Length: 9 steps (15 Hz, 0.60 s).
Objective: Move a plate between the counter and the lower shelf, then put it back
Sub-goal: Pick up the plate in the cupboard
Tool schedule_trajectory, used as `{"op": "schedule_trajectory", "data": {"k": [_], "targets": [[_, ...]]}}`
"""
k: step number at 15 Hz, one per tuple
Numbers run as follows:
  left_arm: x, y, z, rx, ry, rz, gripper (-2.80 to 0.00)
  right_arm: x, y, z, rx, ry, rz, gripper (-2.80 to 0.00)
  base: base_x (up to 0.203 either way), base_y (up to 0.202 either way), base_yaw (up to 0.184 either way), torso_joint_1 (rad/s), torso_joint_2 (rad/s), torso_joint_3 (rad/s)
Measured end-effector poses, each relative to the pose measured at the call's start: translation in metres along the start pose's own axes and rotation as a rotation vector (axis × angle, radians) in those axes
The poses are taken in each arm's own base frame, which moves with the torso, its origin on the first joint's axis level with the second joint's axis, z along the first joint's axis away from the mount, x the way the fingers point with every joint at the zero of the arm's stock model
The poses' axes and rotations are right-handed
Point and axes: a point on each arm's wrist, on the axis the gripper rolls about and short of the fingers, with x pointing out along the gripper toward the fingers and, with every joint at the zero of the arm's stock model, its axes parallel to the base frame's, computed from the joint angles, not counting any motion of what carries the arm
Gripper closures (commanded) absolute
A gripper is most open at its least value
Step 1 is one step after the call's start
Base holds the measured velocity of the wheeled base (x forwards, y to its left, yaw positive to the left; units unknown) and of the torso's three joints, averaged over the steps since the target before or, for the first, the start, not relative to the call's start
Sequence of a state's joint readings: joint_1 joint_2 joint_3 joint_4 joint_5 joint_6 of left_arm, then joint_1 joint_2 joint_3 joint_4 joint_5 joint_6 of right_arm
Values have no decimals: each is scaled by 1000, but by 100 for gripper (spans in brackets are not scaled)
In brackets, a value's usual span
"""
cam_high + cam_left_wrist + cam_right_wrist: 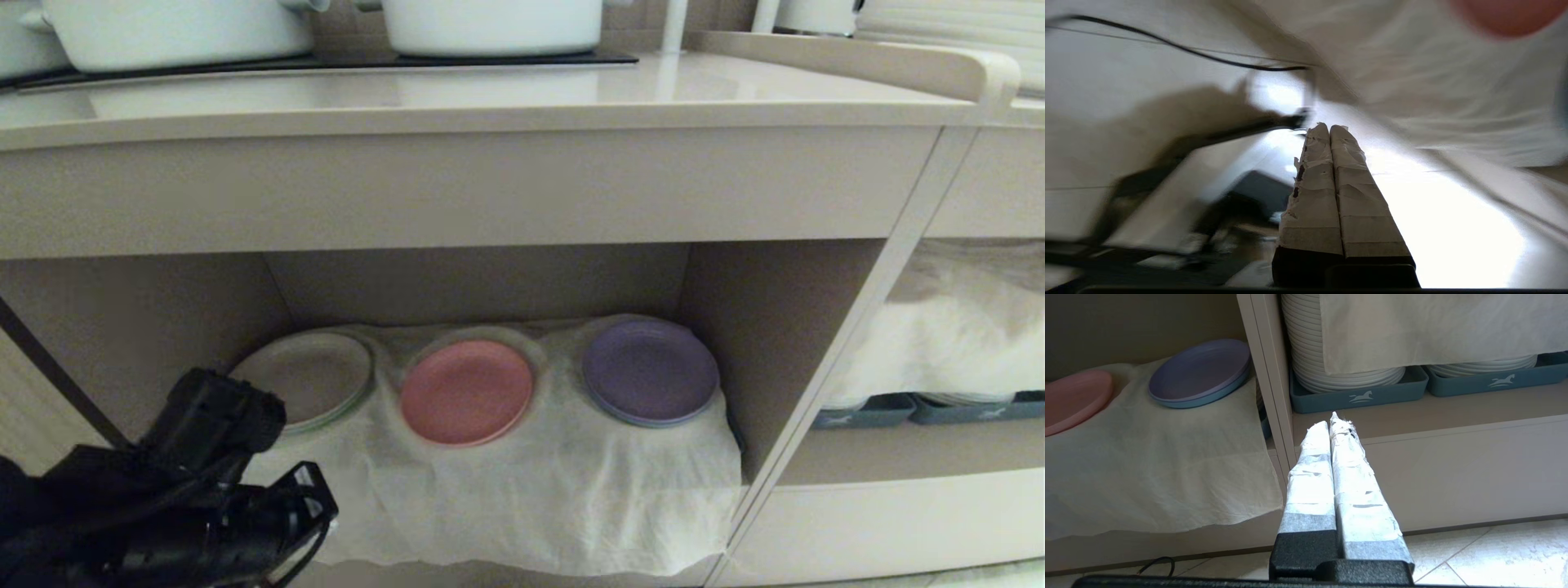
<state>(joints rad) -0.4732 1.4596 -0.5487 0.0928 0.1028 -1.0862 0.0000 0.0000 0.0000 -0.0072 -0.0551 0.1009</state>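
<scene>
Nearest, sat low at the shelf's front left: left gripper (1330, 127), fingers pressed together on nothing, well short of the plate (466, 392). Hung parked off to the right, before the shelf divider: right gripper (1334, 418), likewise shut and empty. Farther in, lay flat on the cloth (522, 498) of the lower shelf (718, 302), between a white plate (306, 377) and a purple plate (650, 371). Judged the plate already put back and let go. Needed now: left gripper drawn clear without bunching the cloth. Beyond and above, stood bare along its front: counter (490, 98).
</scene>
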Motion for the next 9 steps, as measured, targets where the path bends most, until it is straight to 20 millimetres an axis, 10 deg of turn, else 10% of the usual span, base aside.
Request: {"op": "schedule_trajectory", "data": {"k": [9], "targets": [[-30,33,-14,124,-186,143,0,0,0,0,0,0,0,0,0,0,0,0,0,0]]}}
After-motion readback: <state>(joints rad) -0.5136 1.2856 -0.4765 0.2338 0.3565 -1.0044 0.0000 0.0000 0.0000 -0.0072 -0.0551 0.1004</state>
